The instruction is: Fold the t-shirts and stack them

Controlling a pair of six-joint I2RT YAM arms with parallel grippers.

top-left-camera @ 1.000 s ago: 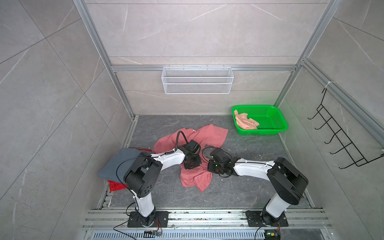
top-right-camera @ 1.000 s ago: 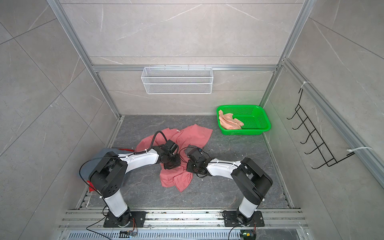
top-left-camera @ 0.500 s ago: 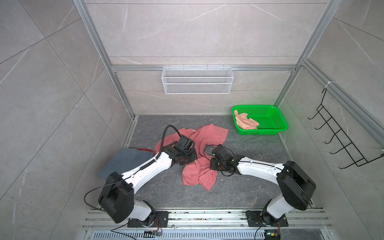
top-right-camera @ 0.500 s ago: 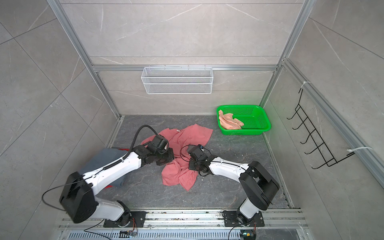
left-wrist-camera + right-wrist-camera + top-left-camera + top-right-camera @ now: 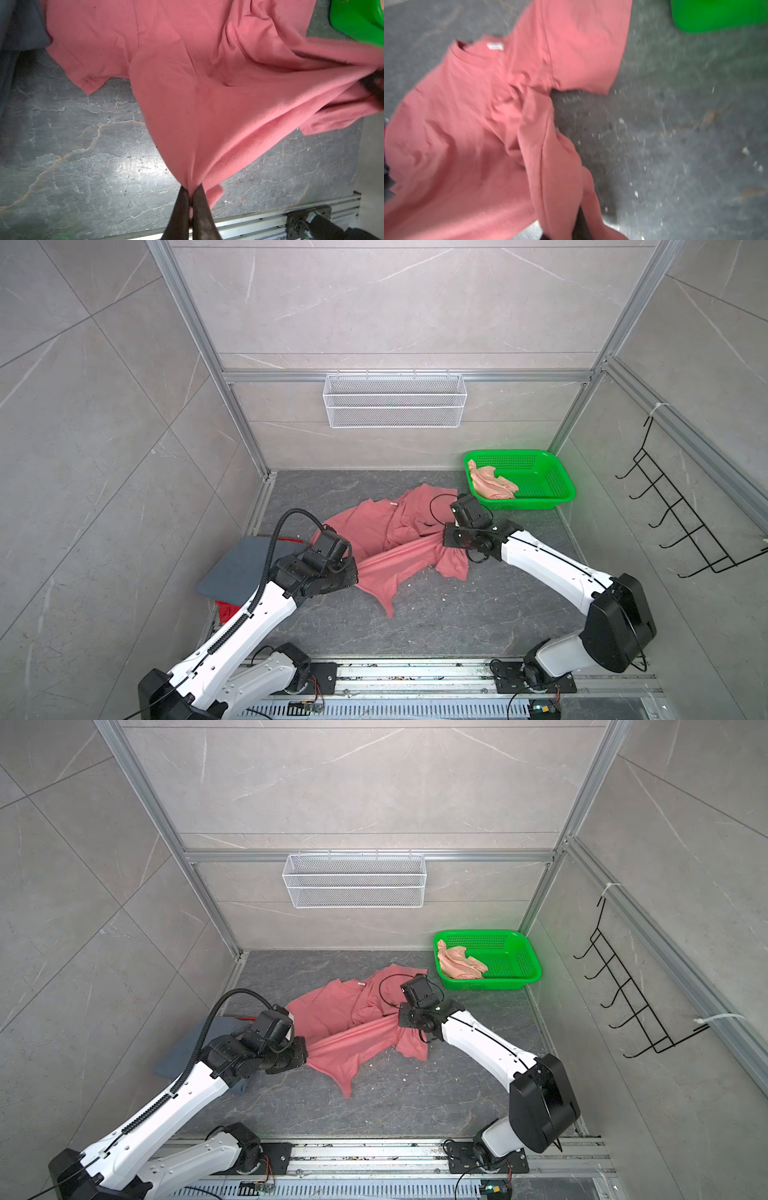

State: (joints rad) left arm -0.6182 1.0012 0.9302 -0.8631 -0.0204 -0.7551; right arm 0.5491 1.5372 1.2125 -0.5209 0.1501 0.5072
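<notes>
In both top views the coral pink t-shirt lay crumpled on the bench just beside the green basket. One sleeve reached almost to the basket's near corner. The pale peach t-shirt sat bunched inside the basket, against the wall closest to the coral one. The right fingers were near the basket and the left fingers well apart from it. A band of the coral pink t-shirt was stretched between them. Farthest from the basket lay the slate grey-blue t-shirt, flat, with the bright red t-shirt showing from under it (only a sliver).

In the left wrist view the left fingers were closed to a thin slit, pinching a gathered edge of the coral pink t-shirt. The cloth fanned out from there toward the basket. On the basket's side the right fingers appeared as a dark shape with cloth bunched into it.

The right wrist view was blurred. The coral pink t-shirt showed its collar and a white label, with the basket beyond it. The right fingers were almost buried under draped cloth, closed on it.
</notes>
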